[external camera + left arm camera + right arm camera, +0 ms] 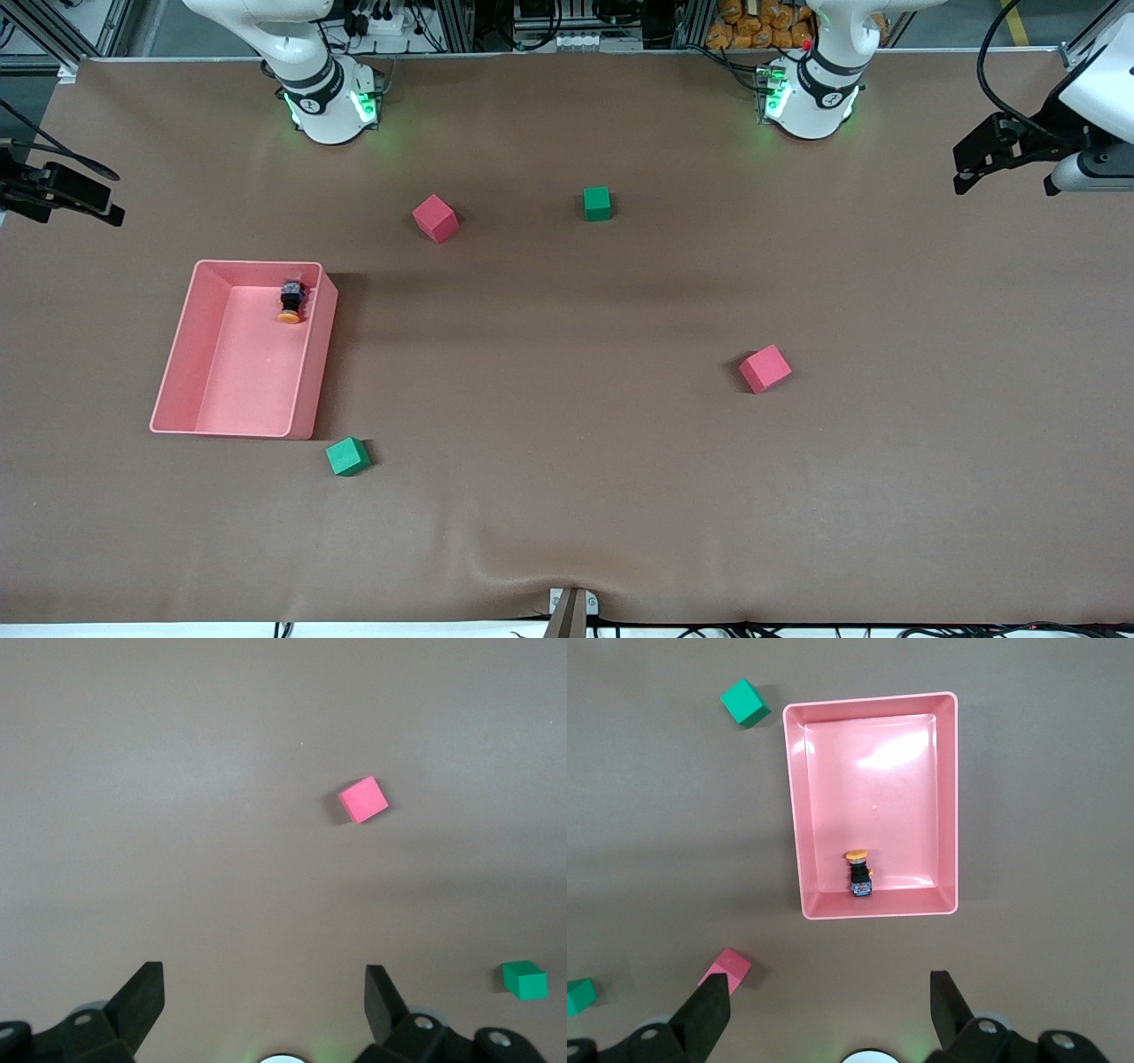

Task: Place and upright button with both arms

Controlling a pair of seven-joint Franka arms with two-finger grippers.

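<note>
The button (291,302) lies on its side in the pink tray (182,341), close to the tray's wall farthest from the front camera, its orange cap pointing toward that camera. In the right wrist view the button (858,873) sits by the tray's (794,815) short wall. My right gripper (830,1001) hangs high over the bare table beside that wall, open and holding nothing. My left gripper (263,992) is also open and holding nothing, high over the cloth at the left arm's end. Both grippers show in the front view, as do the arms' bases.
A pink cube (435,218) and a green cube (597,203) lie toward the bases. Another pink cube (765,369) lies toward the left arm's end. A green cube (347,456) sits by the tray's corner nearest the front camera. My black grippers hang at the table's ends.
</note>
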